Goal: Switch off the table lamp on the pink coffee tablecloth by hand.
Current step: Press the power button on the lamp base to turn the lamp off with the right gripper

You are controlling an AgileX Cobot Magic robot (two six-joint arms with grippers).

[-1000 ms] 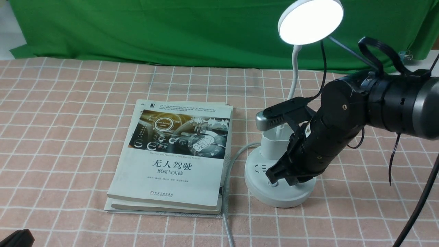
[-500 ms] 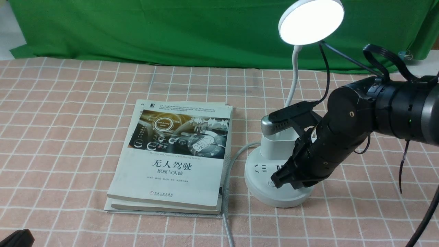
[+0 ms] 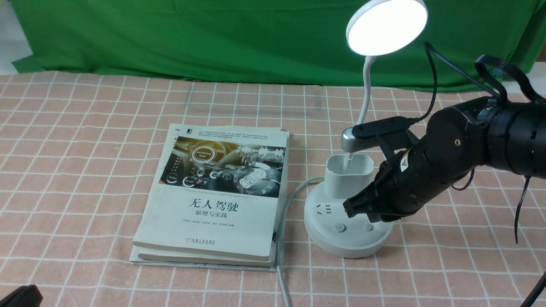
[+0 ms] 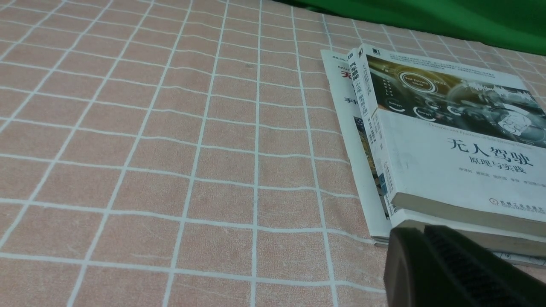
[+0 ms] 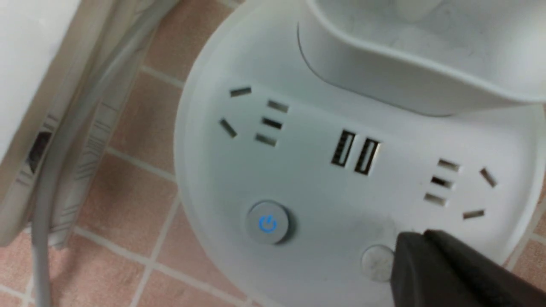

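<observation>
right gripper (image 3: 352,209), jaws nearly shut, hovers just over the base (image 3: 332,245), tip beside the plain button (image 5: 375,262) (the blue-lit button (image 5: 268,223) sits apart). advise a square press, too light to slide the base. the table lamp (image 3: 345,179) stands on the pink coffee tablecloth (image 3: 85,170); above the base, its disc head (image 3: 386,26) shines white.

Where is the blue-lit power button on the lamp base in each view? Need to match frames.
Front view: power button sits on the lamp base near its front rim, between the plain button and the book stack.
Left wrist view: not in it; only pink tablecloth and book stack.
Right wrist view: power button is in plain sight on the base, icon glowing blue.
Shared landmark: the book stack beside the base.
</observation>
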